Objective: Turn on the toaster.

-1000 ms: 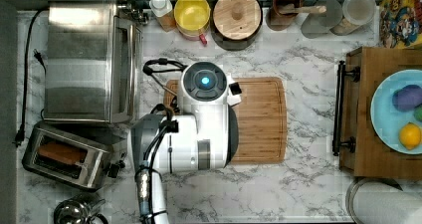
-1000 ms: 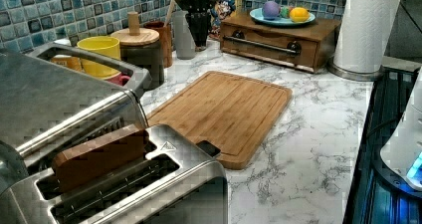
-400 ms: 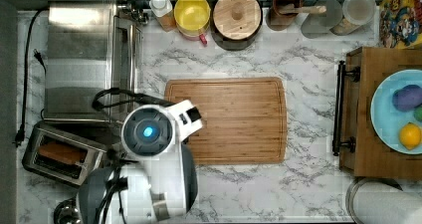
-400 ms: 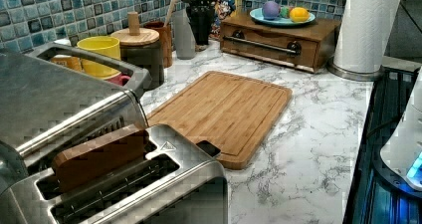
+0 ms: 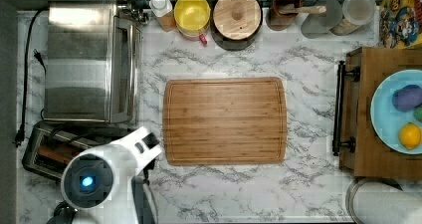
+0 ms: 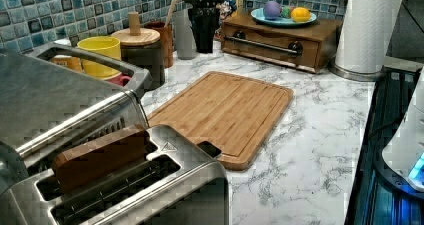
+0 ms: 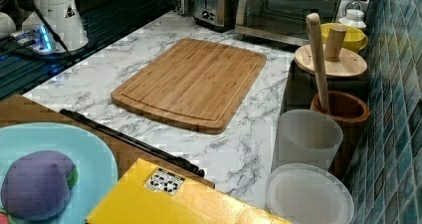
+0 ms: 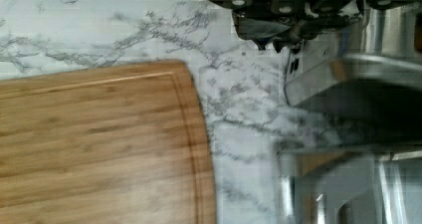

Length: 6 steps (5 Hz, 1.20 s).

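Note:
The toaster [image 5: 46, 153] is a small steel box at the top view's lower left, below the big toaster oven [image 5: 89, 62]. My white arm [image 5: 99, 176] hangs over its end nearest the cutting board. In the left view the toaster [image 6: 130, 190] fills the foreground with a brown slice of bread [image 6: 97, 157] in one slot and its black lever [image 6: 209, 149] at the end, nothing touching it. In the wrist view my gripper [image 8: 269, 44] has its fingers together, empty, just off the toaster's [image 8: 348, 82] steel end. The toaster [image 7: 211, 4] also stands far back in the right view.
A bamboo cutting board [image 5: 224, 120] lies mid-counter. A yellow mug [image 5: 191, 14], a wooden-lidded canister [image 5: 237, 16] and jars line the tiled back wall. A wooden box with a blue plate [image 5: 398, 109] of fruit and a paper towel roll [image 6: 370, 27] stand at the top view's right.
My arm has swung from above the cutting board toward the top view's lower left and now covers the toaster's near end. The toaster and bread have not moved.

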Motion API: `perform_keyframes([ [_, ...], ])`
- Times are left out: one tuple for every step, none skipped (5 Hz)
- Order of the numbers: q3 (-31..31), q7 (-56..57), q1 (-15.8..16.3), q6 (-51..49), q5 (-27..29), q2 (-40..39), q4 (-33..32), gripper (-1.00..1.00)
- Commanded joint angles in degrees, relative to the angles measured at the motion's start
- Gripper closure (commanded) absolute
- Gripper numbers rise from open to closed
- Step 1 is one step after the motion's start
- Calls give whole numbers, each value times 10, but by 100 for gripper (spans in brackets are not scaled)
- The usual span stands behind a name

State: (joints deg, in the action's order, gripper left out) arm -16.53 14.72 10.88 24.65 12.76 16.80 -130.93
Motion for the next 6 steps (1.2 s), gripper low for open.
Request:
perform_keyframes([
  [-39, -62, 10, 14, 49, -3, -41, 100],
  [-53, -87, 5, 29, 75, -3, -52, 100],
  [-70, -115, 17, 46, 84, -18, -51, 100],
  [-81, -126, 37, 85, 110, -21, -60, 100],
  [-88, -149, 42, 120, 121, -35, -59, 100],
  [-87, -197, 30, 117, 91, -64, -42, 100],
])
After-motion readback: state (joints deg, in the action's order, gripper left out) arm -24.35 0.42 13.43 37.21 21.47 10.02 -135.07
